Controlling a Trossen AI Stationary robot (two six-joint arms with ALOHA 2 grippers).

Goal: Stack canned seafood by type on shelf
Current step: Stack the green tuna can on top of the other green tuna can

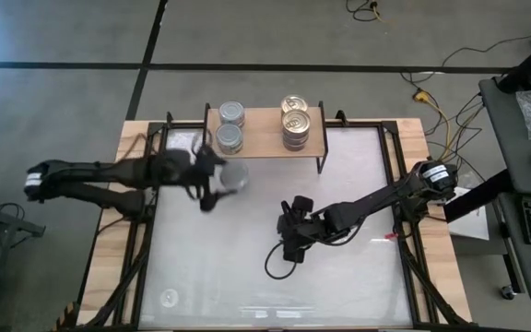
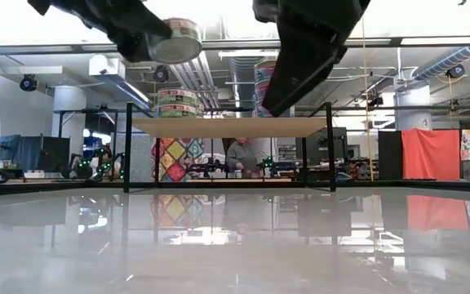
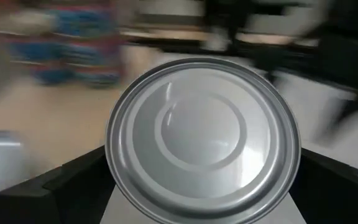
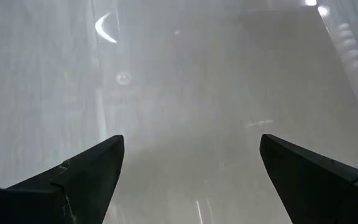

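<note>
A: Where is the silver can (image 1: 234,173)?
B: The left claw (image 1: 221,177) holds it between wide-spread fingers, lifted above the table (image 1: 265,267), just in front of the shelf (image 1: 264,134).
A: What stands on the shelf?
B: Two silver-lid cans (image 1: 231,126) on its left part and a stack of gold-lid cans (image 1: 294,122) on its right part.
A: And the right claw (image 1: 290,242)?
B: It is open and empty, over the table, well in front of the shelf.

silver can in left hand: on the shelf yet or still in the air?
In the air. Left hand holds the silver can in front of the shelf, above board level in the low view.
</note>
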